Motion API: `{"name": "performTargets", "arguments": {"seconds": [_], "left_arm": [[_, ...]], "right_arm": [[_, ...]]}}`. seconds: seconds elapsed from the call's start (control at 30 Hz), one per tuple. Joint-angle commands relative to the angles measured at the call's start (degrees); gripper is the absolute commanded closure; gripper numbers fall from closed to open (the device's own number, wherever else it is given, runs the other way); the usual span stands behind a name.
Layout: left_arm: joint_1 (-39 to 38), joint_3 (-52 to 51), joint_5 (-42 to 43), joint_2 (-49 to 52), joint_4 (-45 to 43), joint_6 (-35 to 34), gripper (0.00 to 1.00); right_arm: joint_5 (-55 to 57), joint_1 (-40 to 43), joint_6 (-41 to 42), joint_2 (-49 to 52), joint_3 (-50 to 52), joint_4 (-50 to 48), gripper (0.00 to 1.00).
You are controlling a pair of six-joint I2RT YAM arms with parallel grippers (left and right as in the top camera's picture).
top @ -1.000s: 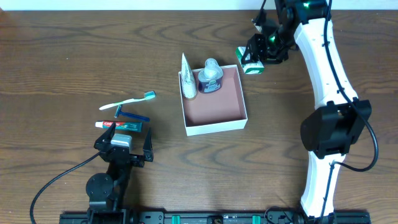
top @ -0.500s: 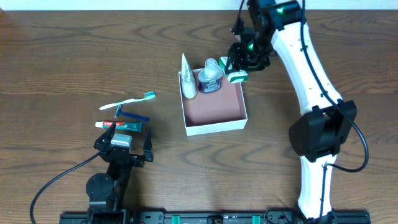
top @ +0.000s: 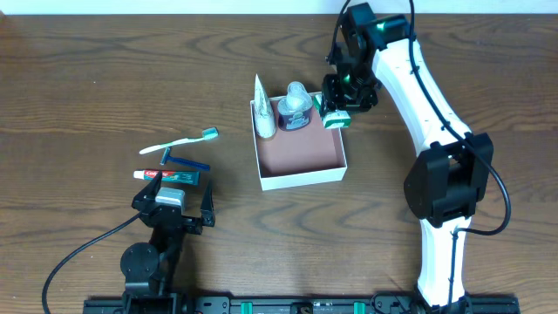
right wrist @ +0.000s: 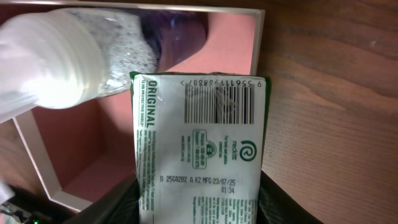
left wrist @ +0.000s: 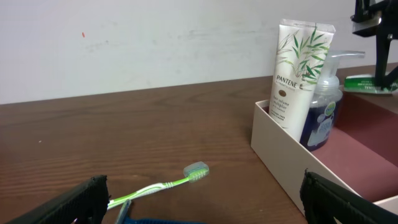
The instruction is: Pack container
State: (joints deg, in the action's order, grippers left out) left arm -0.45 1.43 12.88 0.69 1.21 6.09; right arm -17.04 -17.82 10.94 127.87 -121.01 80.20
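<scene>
One green-white packet (right wrist: 199,155) clamped in right gripper (top: 336,113) over far corner of white box (top: 301,180), beside pump bottle (top: 296,106); left gripper (top: 174,201) spread wide, empty.

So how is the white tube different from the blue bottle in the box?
The white tube is taller and flatter, with green leaves printed on it. The blue bottle is shorter, rounder and dark blue. The tube ends in a plain flat edge on top, while the bottle has a pump. Both stand upright, side by side, at one end of the white box.
</scene>
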Motion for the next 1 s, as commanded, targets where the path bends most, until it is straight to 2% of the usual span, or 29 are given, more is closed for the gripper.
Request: {"name": "performTargets", "arguments": {"seconds": [0.0,0.1,0.2,0.33,0.7,0.97], "left_arm": [[-0.17,-1.20,0.11,-0.04,1.73,0.52,0.02],[-0.17,-1.20,0.11,-0.04,1.73,0.52,0.02],[-0.17,-1.20,0.11,-0.04,1.73,0.52,0.02],[-0.17,-1.20,0.11,-0.04,1.73,0.52,0.02],[-0.17,-1.20,0.11,-0.04,1.73,0.52,0.02],[-0.17,-1.20,0.11,-0.04,1.73,0.52,0.02]], "right_arm": [[0.13,-0.68,1.09,-1.01,0.92,-0.83,0.60],[0.11,-0.68,1.07,-1.01,1.05,-1.57,0.57],[0.11,-0.68,1.05,-1.01,1.05,-2.25,0.43],[0.11,-0.74,1.01,-1.01,1.05,-2.89,0.34],[1.11,-1.81,0.59,-1.01,1.07,-4.07,0.34],[10.14,-2.08,0.61,-1.01,1.60,-2.95,0.35]]}}
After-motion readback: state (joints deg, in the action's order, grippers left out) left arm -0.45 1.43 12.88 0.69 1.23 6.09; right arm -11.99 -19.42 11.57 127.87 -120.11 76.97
